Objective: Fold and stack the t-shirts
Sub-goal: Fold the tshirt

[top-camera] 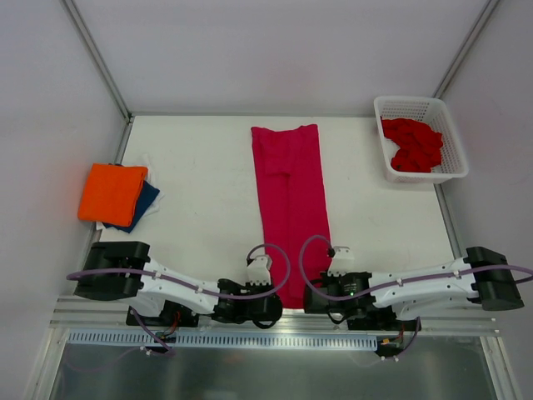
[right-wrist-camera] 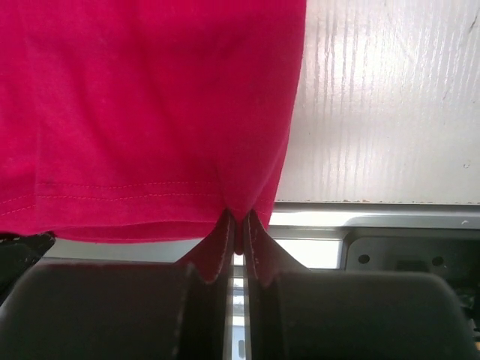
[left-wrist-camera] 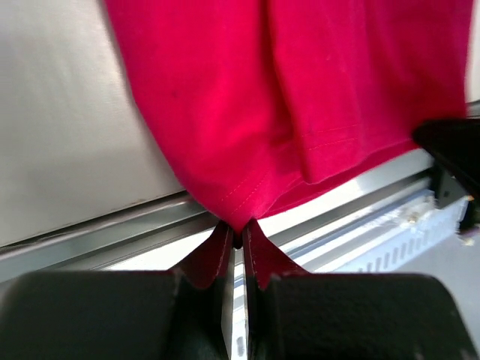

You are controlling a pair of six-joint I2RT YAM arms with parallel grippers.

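A crimson-pink t-shirt (top-camera: 290,196) lies folded into a long narrow strip down the middle of the table, its near end at the table's front edge. My left gripper (top-camera: 268,293) is shut on the near left corner of its hem (left-wrist-camera: 238,202). My right gripper (top-camera: 321,292) is shut on the near right corner (right-wrist-camera: 240,196). A folded orange t-shirt (top-camera: 112,192) lies on a dark blue one (top-camera: 143,206) at the left. Red t-shirts (top-camera: 411,144) lie crumpled in the basket.
A white plastic lattice basket (top-camera: 455,150) stands at the back right corner. A metal rail (top-camera: 275,322) runs along the table's front edge under both wrists. White walls enclose the table at the back and sides.
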